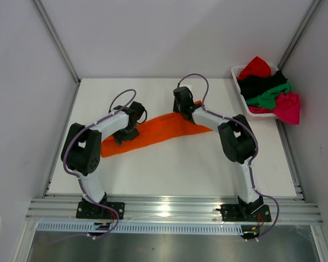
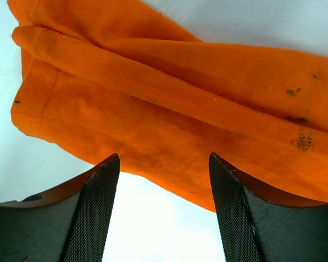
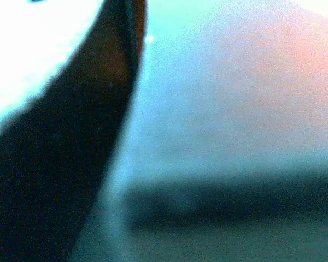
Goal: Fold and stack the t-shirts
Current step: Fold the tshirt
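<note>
A bright orange t-shirt (image 1: pixel 158 130) lies on the white table (image 1: pixel 169 164), bunched into a long strip running from lower left to upper right. My left gripper (image 1: pixel 124 136) is over its left part. In the left wrist view that gripper (image 2: pixel 163 158) is open, its mesh-padded fingers (image 2: pixel 93 207) straddling the hem of the orange t-shirt (image 2: pixel 169 109) with nothing between them. My right gripper (image 1: pixel 184 112) is shut at the strip's upper right end. The right wrist view is a blur, so whether it pinches cloth I cannot tell.
A white slatted basket (image 1: pixel 238 73) stands at the back right corner, holding a red t-shirt (image 1: pixel 256 66), a black one (image 1: pixel 259 83), a green one (image 1: pixel 270 95) and a magenta-pink one (image 1: pixel 288 106) that spills over its right rim. Walls close in the table.
</note>
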You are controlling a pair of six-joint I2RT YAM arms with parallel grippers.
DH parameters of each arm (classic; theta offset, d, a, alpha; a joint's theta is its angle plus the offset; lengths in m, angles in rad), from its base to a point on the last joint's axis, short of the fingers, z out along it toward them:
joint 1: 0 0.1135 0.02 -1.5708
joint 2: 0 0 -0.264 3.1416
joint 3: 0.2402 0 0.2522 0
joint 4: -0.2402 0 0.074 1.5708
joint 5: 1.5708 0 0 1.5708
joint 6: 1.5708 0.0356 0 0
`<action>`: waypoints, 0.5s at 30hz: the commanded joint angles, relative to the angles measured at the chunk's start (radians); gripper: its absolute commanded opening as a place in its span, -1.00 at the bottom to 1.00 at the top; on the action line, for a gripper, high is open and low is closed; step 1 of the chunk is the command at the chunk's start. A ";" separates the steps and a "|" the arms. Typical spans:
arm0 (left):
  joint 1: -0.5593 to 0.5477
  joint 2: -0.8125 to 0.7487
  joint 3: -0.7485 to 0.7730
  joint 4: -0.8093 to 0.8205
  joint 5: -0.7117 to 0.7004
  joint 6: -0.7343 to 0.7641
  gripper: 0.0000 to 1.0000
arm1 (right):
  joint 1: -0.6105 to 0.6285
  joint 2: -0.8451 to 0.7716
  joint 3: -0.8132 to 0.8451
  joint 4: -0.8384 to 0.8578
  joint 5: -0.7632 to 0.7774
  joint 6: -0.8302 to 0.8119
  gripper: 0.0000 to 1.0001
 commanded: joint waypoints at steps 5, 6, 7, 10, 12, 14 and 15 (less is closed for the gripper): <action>-0.010 -0.011 0.002 0.003 -0.023 0.000 0.40 | 0.005 0.022 -0.013 0.131 -0.148 -0.060 -1.00; -0.010 -0.011 0.001 0.005 -0.021 0.000 0.40 | 0.005 0.026 -0.012 0.129 -0.152 -0.065 -1.00; -0.010 -0.011 0.001 0.007 -0.021 0.000 0.40 | 0.005 0.029 -0.007 0.120 -0.153 -0.065 -0.99; -0.010 -0.011 0.002 0.008 -0.020 0.001 0.40 | 0.004 0.032 -0.012 0.105 -0.140 -0.056 -0.69; -0.012 -0.011 0.002 0.008 -0.021 0.005 0.40 | 0.004 0.028 -0.019 0.102 -0.131 -0.048 -0.45; -0.010 -0.014 -0.001 0.011 -0.020 0.006 0.40 | 0.004 0.017 -0.039 0.109 -0.117 -0.045 -0.32; -0.010 -0.014 -0.002 0.013 -0.020 0.009 0.40 | 0.004 0.014 -0.047 0.112 -0.116 -0.045 -0.28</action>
